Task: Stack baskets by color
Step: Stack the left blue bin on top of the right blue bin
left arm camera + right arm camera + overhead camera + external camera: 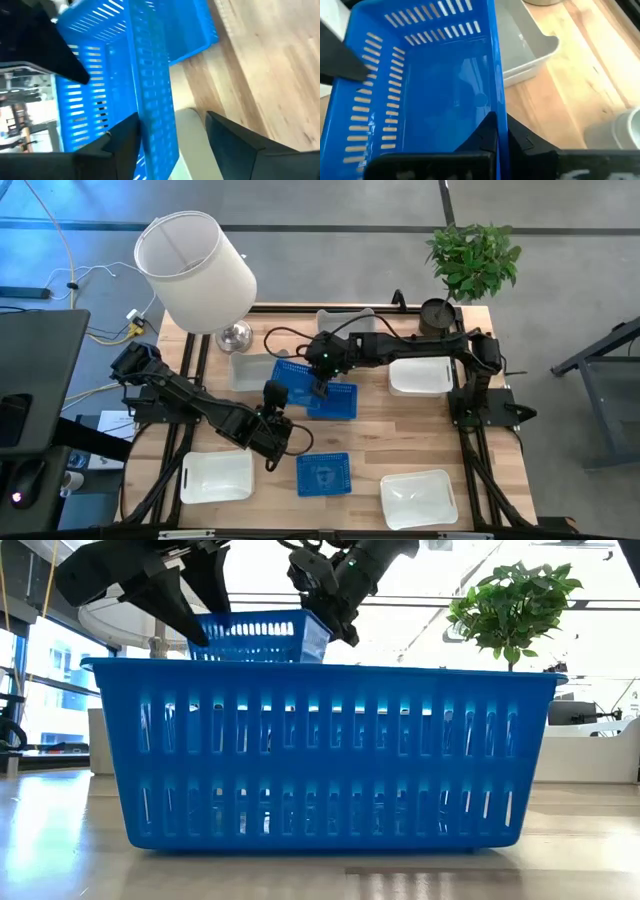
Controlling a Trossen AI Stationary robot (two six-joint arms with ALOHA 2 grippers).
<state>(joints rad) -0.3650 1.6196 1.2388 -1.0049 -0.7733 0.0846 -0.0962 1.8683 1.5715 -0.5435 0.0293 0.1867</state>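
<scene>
A blue slotted basket (298, 375) is raised over mid-table, and my right gripper (497, 137) is shut on its wall. My left gripper (170, 145) is open at the basket's left end. Its fingers stand on either side of that end wall (152, 100). A second blue basket (338, 402) lies on the table just beside and below the raised one. A third blue basket (323, 473) sits on its base near the front edge and fills the low view (320, 755). White baskets (215, 477) (418, 498) (420, 375) and grey baskets (250, 370) (345, 320) rest on the table. My right gripper pinches the raised blue basket's side wall at its rim (496, 112), one finger inside the basket and one outside. The fingers come slanting down from the table's right. The basket sits tilted. The front basket hides its underside in the low view, so I cannot tell whether it hangs clear.
A big white lampshade (195, 270) on a metal base stands at the far left corner. A potted plant (472, 258) and a small dark pot (437, 313) are at the far right. Bare wood shows between the front baskets.
</scene>
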